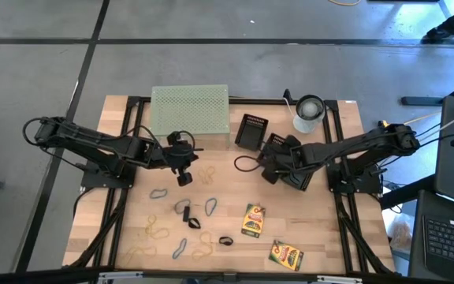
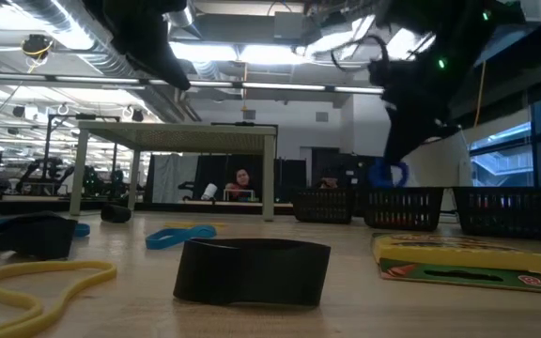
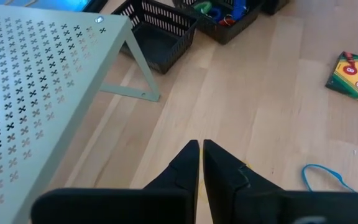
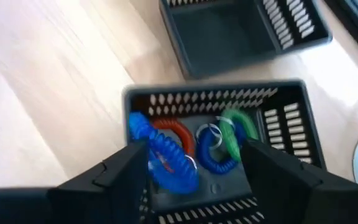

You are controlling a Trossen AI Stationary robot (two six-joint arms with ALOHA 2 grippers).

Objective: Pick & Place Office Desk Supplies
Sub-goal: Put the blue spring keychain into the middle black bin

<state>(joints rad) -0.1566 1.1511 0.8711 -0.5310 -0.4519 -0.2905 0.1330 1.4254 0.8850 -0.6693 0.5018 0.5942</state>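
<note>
Dropping off: right hand [image 4: 191, 168] is hovering w/ fingers spread over black slotted plastic basket [image 4: 291, 93], blue coiled band [image 4: 163, 155] lying inside w/ red and green ones. Next move, by my read: lifting clear, heading for loose supplies. Left hand [image 3: 201, 162] is hanging near pale green perforated rack [image 3: 36, 81], fingers pressed together, empty. Yellow-green crayon boxes [image 1: 252, 220] and rubber bands [image 1: 158, 232] are lying on wooden worktop [image 1: 321, 229].

The table [image 1: 321, 237] was pale, matt wood with visible grain. The perforated rack [image 3: 36, 81] looked like matt painted metal. Slotted baskets [image 4: 229, 31] were dark matt plastic. Coiled bands [image 4: 166, 155] looked glossy plastic. The crayon box [image 3: 356, 76] was smooth printed cardboard.
</note>
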